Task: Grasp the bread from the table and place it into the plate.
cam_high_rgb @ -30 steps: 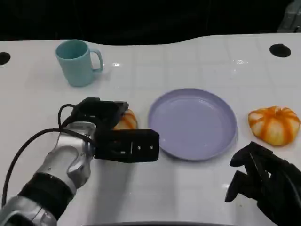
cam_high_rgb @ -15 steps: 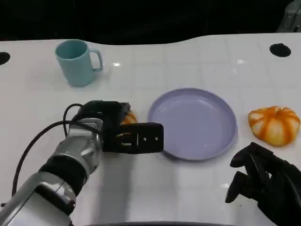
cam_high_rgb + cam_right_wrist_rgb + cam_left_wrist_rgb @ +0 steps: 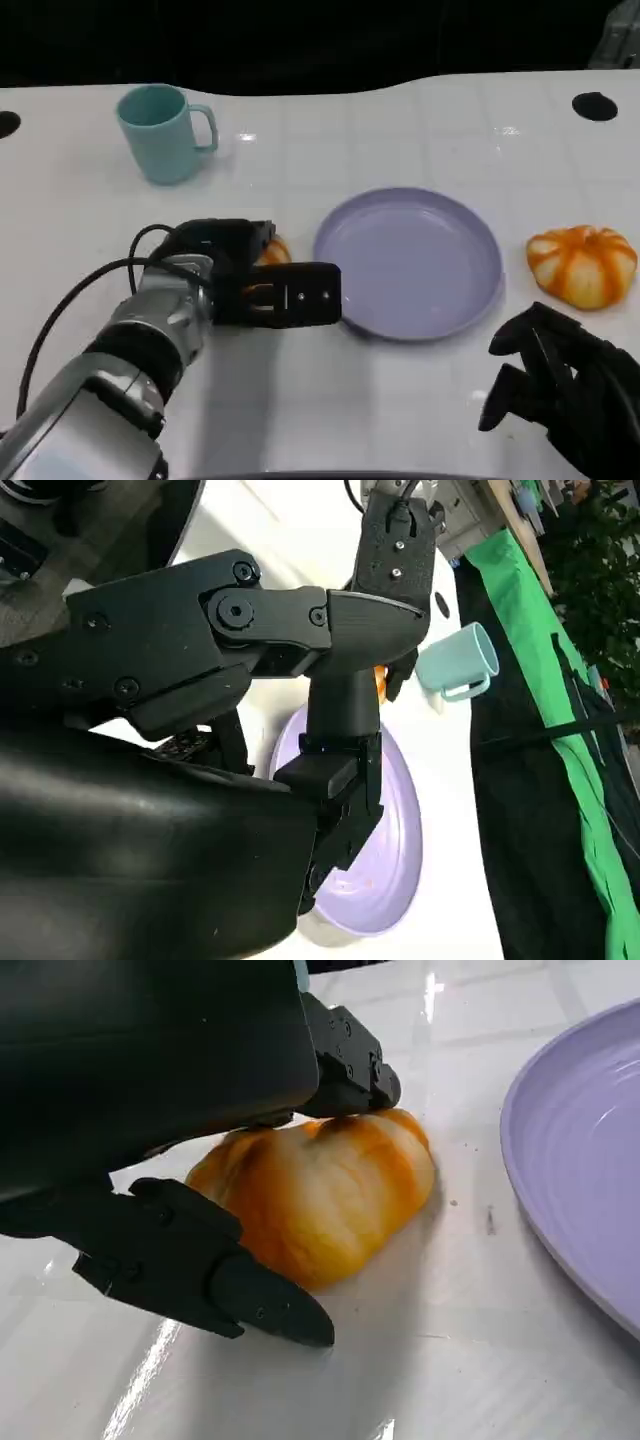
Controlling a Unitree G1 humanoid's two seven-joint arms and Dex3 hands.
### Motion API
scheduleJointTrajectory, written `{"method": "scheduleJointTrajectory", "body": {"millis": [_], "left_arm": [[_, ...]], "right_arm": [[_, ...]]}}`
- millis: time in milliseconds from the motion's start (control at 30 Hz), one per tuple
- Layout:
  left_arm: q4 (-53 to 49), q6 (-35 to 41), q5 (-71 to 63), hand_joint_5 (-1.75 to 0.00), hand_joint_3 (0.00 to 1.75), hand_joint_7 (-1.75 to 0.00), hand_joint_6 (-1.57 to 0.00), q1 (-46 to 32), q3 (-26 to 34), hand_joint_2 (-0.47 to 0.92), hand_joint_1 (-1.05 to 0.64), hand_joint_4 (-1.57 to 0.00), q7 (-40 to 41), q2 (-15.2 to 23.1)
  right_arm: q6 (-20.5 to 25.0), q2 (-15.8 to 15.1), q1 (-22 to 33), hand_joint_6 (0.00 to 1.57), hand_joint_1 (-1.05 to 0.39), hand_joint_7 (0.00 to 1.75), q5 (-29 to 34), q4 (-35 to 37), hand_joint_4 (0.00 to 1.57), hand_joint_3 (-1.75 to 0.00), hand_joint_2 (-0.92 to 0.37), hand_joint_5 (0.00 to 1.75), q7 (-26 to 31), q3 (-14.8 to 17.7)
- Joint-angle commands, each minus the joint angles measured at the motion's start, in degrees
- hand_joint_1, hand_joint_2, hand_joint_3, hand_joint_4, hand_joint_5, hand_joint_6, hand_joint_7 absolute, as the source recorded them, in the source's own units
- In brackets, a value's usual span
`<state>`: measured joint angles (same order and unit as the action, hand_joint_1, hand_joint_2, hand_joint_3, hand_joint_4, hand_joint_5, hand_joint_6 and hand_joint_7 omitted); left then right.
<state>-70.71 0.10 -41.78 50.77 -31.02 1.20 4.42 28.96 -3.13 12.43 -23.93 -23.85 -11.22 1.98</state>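
Observation:
The bread [image 3: 272, 250], a golden-orange roll, lies on the white table just left of the lilac plate [image 3: 410, 260]. My left hand [image 3: 250, 275] is lowered over it and hides most of it. In the left wrist view the bread [image 3: 320, 1195] rests on the table between the fingers. One fingertip [image 3: 350, 1070] touches its far side and another finger [image 3: 230, 1285] lies along its near side. The plate [image 3: 590, 1160] is bare. My right hand [image 3: 560, 395] hovers at the table's near right with its fingers apart and nothing in them.
A teal cup [image 3: 160, 132] stands at the back left. An orange-and-white pumpkin-shaped piece [image 3: 582, 264] sits right of the plate. A black cable [image 3: 70, 310] loops from my left forearm. Dark round holes [image 3: 596, 106] mark the table's far corners.
My left hand has moved forward over the bread and settled lower around it, covering more of it. The bread, the plate and my right hand have stayed where they were.

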Motion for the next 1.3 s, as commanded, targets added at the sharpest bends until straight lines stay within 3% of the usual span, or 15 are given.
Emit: {"method": "scheduleJointTrajectory", "body": {"millis": [33, 100, 167, 200, 233, 333, 367, 400, 467, 600, 700, 867, 933, 1200, 1300], "left_arm": [[-2.13, -3.09, 1.16, -0.48, 0.11, -0.08, -0.71, -0.48, 0.65, 0.92, -0.19, -0.72, 5.01, 1.15], [-2.47, -4.38, 1.15, -1.23, 0.12, -0.08, -1.01, -0.64, 0.57, 0.92, -0.25, -0.72, 7.18, 1.45], [-2.62, -5.45, 0.88, -1.48, 0.07, -0.10, -1.16, -0.91, 0.29, 0.92, -0.28, -0.75, 10.30, 1.70], [-2.66, -5.92, 0.65, -1.64, 0.22, -0.12, -1.19, -1.05, 0.04, 0.92, -0.29, -0.77, 12.08, 1.84], [-2.63, -6.41, 0.62, -1.69, 0.26, -0.13, -1.18, -1.15, -0.03, 0.92, -0.29, -0.76, 13.75, 1.95], [-2.44, -7.28, 0.48, -1.74, 0.31, -0.14, -1.15, -0.97, -0.32, 0.92, -0.27, -0.76, 16.95, 2.24], [-2.31, -7.61, 0.40, -1.74, 0.30, -0.30, -1.10, -0.77, -0.43, 0.92, -0.26, -0.77, 17.56, 2.41], [-2.25, -7.86, 0.35, -1.74, 0.29, -0.65, -0.96, -0.62, -0.49, 0.92, -0.25, -0.78, 17.95, 2.52], [-2.13, -7.42, 0.40, -1.75, 0.29, -0.84, -0.85, 0.13, -0.36, 0.92, -0.24, -0.77, 17.55, 2.59], [-1.43, -7.30, 1.96, -1.75, 0.34, -0.74, -0.87, 0.97, 1.30, 0.92, -0.24, -0.77, 17.02, 2.59], [-0.51, -7.33, 3.60, -1.72, 0.25, -0.45, -0.85, 1.21, 2.85, 0.92, -0.25, -0.78, 16.97, 2.48], [2.57, -3.98, 8.31, -1.70, 0.28, -0.26, -0.91, 2.51, 7.10, 0.92, -0.25, -0.80, 12.97, 1.49], [4.28, -3.58, 9.51, -1.73, 0.30, -0.26, -0.97, 2.70, 8.17, 0.92, -0.23, -0.81, 12.25, 1.20], [9.94, 0.68, 11.29, -1.75, 0.27, -0.18, -0.91, 5.15, 9.18, 0.92, -0.26, -0.77, 9.04, -1.26], [10.81, 1.52, 10.47, -1.75, 0.31, -0.21, -0.99, 5.98, 8.32, 0.92, -0.27, -0.79, 9.04, -2.08]], "right_arm": [[-0.03, -0.58, 0.60, 0.48, -0.44, 1.61, -0.62, -0.97, 0.62, -0.44, -0.92, 1.75, 0.10, 0.99], [-0.03, -0.63, 0.66, 0.48, -0.44, 1.61, -0.47, -1.07, 0.62, -0.44, -0.92, 1.75, 0.16, 0.93], [-0.12, -0.70, 0.71, 0.48, -0.44, 1.61, -0.40, -1.09, 0.62, -0.44, -0.92, 1.75, 0.05, 0.91], [-0.18, -0.72, 0.69, 0.48, -0.44, 1.61, -0.39, -1.03, 0.62, -0.44, -0.92, 1.75, -0.03, 0.93], [-0.35, -0.80, 0.66, 0.48, -0.44, 1.60, -0.21, -0.94, 0.62, -0.44, -0.92, 1.75, -0.08, 0.88], [-0.25, -0.60, 0.56, 0.49, -0.44, 1.60, -0.23, -0.85, 0.62, -0.44, -0.92, 1.75, 0.15, 0.94], [-0.15, -0.49, 0.50, 0.49, -0.44, 1.60, -0.36, -0.81, 0.62, -0.44, -0.92, 1.75, 0.22, 1.01], [-0.10, -0.44, 0.47, 0.49, -0.44, 1.60, -0.43, -0.78, 0.62, -0.44, -0.92, 1.75, 0.25, 1.04], [0.22, -0.43, 0.39, 0.49, -0.44, 1.60, -0.62, -0.84, 0.62, -0.43, -0.92, 1.75, 0.33, 1.16], [0.06, -0.56, 0.33, 0.48, -0.44, 1.60, -0.30, -0.80, 0.62, -0.43, -0.92, 1.75, 0.27, 1.10], [-0.16, -0.59, 0.35, 0.48, -0.43, 1.61, -0.15, -0.78, 0.62, -0.44, -0.92, 1.75, 0.17, 1.03], [-0.32, -0.75, 0.29, 0.48, -0.43, 1.61, -0.20, -0.53, 0.62, -0.44, -0.92, 1.75, -0.19, 1.06], [-0.28, -0.71, 0.23, 0.48, -0.44, 1.62, -0.21, -0.46, 0.62, -0.44, -0.92, 1.75, -0.18, 1.07], [-0.14, -0.54, -0.05, 0.49, -0.44, 1.62, -0.07, -0.08, 0.62, -0.43, -0.92, 1.75, 0.10, 1.01], [-0.31, -0.54, -0.06, 0.49, -0.44, 1.62, 0.14, -0.01, 0.62, -0.43, -0.92, 1.75, 0.11, 0.86]]}}
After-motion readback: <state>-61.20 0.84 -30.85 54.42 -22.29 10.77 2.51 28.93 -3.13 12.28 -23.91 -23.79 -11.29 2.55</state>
